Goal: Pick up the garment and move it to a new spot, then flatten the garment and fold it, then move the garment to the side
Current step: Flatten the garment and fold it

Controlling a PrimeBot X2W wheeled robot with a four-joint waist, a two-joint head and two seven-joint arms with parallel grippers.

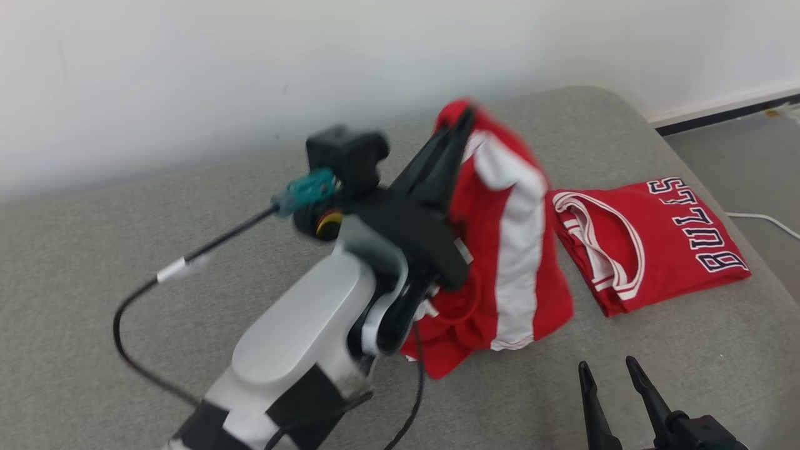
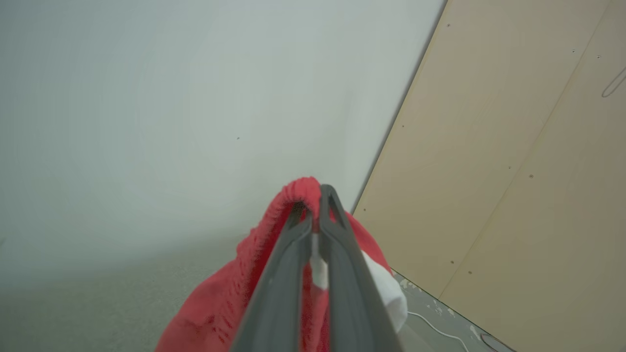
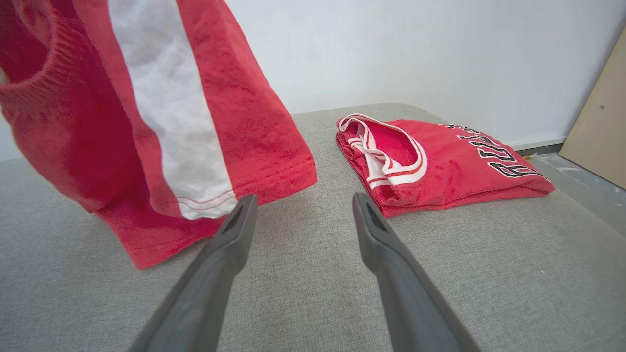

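The garment (image 1: 500,250), red shorts with a white side stripe, hangs in the air above the grey cushion (image 1: 125,312). My left gripper (image 1: 462,119) is shut on its ribbed waistband, fingers pointing up and away. In the left wrist view the red waistband (image 2: 298,188) drapes over the closed fingertips of that gripper (image 2: 317,193). From the right wrist the shorts (image 3: 166,112) hang at the left, their hem just above the cushion. My right gripper (image 1: 605,369) stands open at the lower right, and its fingers (image 3: 234,230) hold nothing.
A folded red jersey (image 1: 650,240) with BULLS lettering lies on the right part of the cushion, also visible from the right wrist (image 3: 440,161). A white wall (image 1: 250,62) runs behind. Floor with a white cable (image 1: 765,220) lies beyond the right edge. A tan panel (image 2: 513,146) stands to the right.
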